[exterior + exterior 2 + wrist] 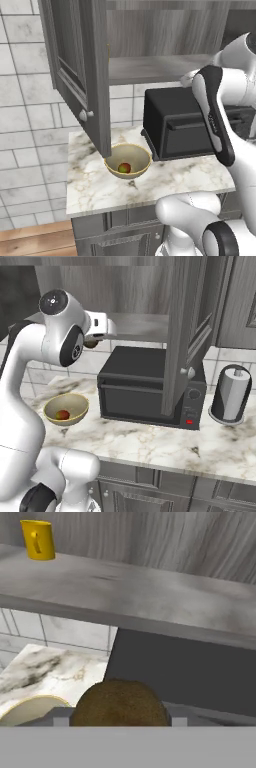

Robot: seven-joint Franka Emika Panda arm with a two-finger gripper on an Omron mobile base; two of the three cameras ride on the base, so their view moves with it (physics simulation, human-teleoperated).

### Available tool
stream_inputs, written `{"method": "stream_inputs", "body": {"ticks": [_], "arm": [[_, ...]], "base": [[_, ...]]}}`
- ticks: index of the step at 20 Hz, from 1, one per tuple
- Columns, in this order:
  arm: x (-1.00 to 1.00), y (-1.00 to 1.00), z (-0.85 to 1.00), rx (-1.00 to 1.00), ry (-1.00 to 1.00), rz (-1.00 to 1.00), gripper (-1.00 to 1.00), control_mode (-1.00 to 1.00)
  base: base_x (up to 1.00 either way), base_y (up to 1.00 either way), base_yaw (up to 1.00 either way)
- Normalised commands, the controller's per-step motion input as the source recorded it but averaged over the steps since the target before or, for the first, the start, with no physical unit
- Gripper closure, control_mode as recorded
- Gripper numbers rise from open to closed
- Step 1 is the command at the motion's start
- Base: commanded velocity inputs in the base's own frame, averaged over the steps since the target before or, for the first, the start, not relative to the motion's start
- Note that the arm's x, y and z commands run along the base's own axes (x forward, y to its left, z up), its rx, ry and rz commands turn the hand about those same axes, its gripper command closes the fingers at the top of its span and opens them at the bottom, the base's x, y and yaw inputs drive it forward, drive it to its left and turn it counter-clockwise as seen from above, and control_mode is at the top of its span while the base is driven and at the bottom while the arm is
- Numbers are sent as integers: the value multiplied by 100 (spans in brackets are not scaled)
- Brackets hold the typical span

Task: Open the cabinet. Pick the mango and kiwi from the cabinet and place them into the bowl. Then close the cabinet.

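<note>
Mango [124,167] in bowl [141,153]; cabinet [80,65] open. Gripper [118,719] grasps kiwi [120,704] off shelf front edge. Left: bowl drop, door closing.

Fuzzy kiwi [120,704]; wood-grain cabinet [80,65]

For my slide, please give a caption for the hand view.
Kiwi between the jaws, before a shelf with a yellow cup.

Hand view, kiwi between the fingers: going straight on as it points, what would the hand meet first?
Probably the cabinet shelf's front edge or the toaster oven top just below it; depth is unclear. The hand holds the kiwi.
</note>
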Motion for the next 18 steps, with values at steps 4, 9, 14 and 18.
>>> {"method": "stream_inputs", "body": {"ticks": [4,9,14,18], "arm": [[-13,40,-1,0,24,13,100,-100],[-13,46,-17,0,21,12,100,-100],[-12,52,-41,0,13,12,100,-100],[-3,50,-60,0,7,10,100,-100]], "base": [[0,0,0],[0,0,0],[0,0,0],[0,0,0]]}}
